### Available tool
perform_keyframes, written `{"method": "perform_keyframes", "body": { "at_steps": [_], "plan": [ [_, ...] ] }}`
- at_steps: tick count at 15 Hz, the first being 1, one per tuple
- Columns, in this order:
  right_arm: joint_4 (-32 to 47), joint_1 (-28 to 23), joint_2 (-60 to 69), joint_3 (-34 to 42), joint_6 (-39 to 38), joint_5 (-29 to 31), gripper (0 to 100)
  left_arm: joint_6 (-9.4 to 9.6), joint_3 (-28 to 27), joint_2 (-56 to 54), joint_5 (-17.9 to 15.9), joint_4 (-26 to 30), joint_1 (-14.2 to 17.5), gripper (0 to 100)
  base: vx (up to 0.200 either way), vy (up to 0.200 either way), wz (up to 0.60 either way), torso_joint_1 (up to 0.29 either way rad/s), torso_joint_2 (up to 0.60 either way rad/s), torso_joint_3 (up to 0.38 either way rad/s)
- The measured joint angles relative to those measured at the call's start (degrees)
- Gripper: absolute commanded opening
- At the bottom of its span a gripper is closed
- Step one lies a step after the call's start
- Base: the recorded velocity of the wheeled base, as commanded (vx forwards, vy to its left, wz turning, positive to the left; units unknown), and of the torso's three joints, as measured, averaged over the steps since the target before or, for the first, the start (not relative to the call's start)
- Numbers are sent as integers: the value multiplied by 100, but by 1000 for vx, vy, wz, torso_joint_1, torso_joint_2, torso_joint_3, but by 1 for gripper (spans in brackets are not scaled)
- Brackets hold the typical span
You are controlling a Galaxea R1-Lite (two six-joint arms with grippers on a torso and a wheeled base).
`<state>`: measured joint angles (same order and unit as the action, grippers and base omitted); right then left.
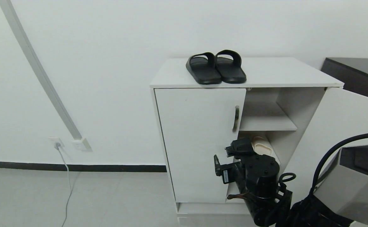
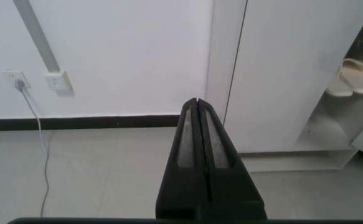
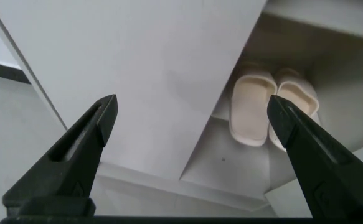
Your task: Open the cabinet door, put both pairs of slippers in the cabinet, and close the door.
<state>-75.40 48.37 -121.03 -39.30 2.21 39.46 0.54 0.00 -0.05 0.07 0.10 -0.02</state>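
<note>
Right gripper [image 3: 192,102] spread wide facing cream slippers [image 3: 254,106], seemingly shelved inside cabinet [image 1: 281,72]; left gripper [image 2: 197,102] pinched closed, empty; black slippers [image 1: 216,67] atop.

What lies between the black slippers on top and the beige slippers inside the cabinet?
The white cabinet's top panel and a bare inner shelf, in the head view.

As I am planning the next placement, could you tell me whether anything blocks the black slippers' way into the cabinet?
Nothing visible blocks the black slippers. The right door stands open and the upper shelf is bare. The beige slippers lie on the lower shelf, with the right gripper before it, jaws open.
</note>
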Motion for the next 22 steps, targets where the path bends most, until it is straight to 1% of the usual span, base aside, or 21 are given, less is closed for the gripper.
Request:
{"method": "perform_keyframes", "body": {
  "at_steps": [8, 19, 22],
  "plan": [
    [16, -6, 0, 22, 2, 0, 100, 0, 0, 0, 0, 0, 0, 0, 0, 0, 0, 184, -502, -320],
    [11, -6, 0, 33, 28, -27, 100, 0, 0, 0, 0, -2, 2, 0, 0, 0, 0, 241, -562, -325],
    [-143, -11, 0, 122, 30, -276, 100, 0, 0, 0, 0, -5, 0, 0, 0, 0, 0, 154, -333, -188]
  ]
}}
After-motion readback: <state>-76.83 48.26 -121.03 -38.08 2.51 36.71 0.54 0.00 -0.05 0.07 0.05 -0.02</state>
